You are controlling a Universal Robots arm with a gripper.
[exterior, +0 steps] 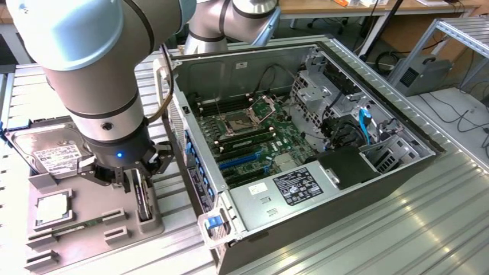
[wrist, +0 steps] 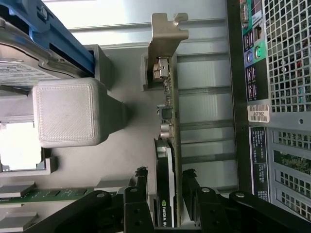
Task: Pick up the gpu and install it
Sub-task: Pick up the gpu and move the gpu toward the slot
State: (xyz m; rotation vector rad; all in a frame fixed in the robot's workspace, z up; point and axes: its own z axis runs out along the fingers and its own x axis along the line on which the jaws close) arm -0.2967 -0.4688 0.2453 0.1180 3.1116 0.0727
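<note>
Squareness matters most for this pick: your arm (exterior: 91, 69) hangs over the tray (exterior: 91, 197) with the jaws partly open astride the graphics card (wrist: 165, 160), a sliver of gap showing on either side, so nothing is gripped yet. Keep the card centred between them and close on its flat faces rather than on the small parts. I'd judge a straight pull out of the slot is safest, so the metal bracket (wrist: 167, 29) cannot catch. Beside the tray, the computer case (exterior: 267, 246) lies open on its side on the surface (exterior: 397, 229); inside sit the motherboard (exterior: 260, 137) with bare blue slots (exterior: 240, 160), a power supply (exterior: 306, 183) and loose cables. The grey tray holds the hard drive (exterior: 54, 152), the card standing on edge nearest the case, a processor chip (exterior: 52, 209) and a memory stick (exterior: 77, 224).
</note>
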